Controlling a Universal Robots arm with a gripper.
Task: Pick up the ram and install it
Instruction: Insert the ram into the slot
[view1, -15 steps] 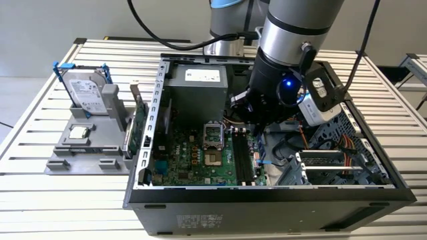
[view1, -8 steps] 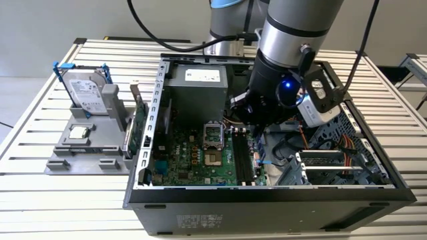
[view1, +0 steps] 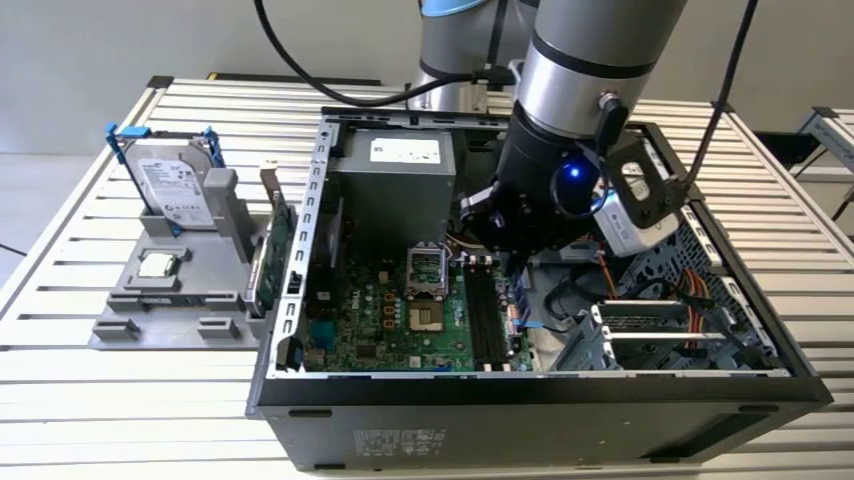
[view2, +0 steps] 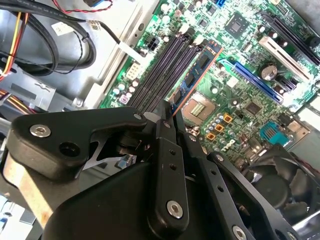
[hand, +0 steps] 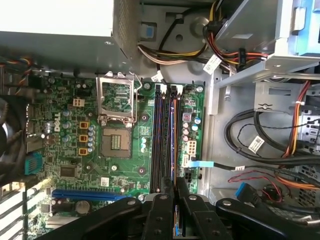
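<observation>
My gripper (view2: 167, 117) clenches the ram (view2: 195, 75) edge-down over the memory slots (hand: 165, 135) — lined up with them for seating.

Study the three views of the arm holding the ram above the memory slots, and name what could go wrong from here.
1. The gripper holds the ram by its middle only, so it may tilt and jam instead of seating in the memory slots.
2. Loose cables lie beside the slots and could snag the arm.
3. The open CPU socket lies close by; a slip could hit it.

Open computer case (view1: 534, 385) on a slatted table (view1: 80, 400). Silver hard drive (view1: 171, 180) standing far from gripper. Green board (hand: 125, 145) lying just under gripper.
</observation>
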